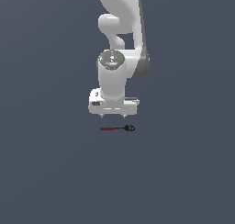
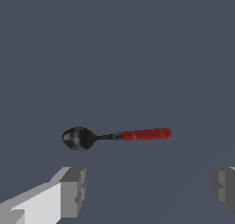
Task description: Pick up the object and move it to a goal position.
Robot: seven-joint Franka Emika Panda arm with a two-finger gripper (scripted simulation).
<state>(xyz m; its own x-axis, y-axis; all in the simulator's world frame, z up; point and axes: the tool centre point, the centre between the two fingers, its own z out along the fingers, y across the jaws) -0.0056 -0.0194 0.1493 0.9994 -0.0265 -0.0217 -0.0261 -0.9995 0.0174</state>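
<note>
the spoon (image 1: 117,128) lay flat on the desk (image 1: 50,172), just in front of the arm, red handle toward the exterior view's left, black head toward its right. the claw (image 2: 147,191) stood wide, fingers (image 2: 72,191) apart with nothing between them, and the spoon sat just beyond their tips in the wrist view. so nothing was picked up yet: the grasp, the lift and the carry to the goal all remained. no goal marker showed. no brand, label or writing could be read anywhere.

text: none readable | labels: none | numbers: none
</note>
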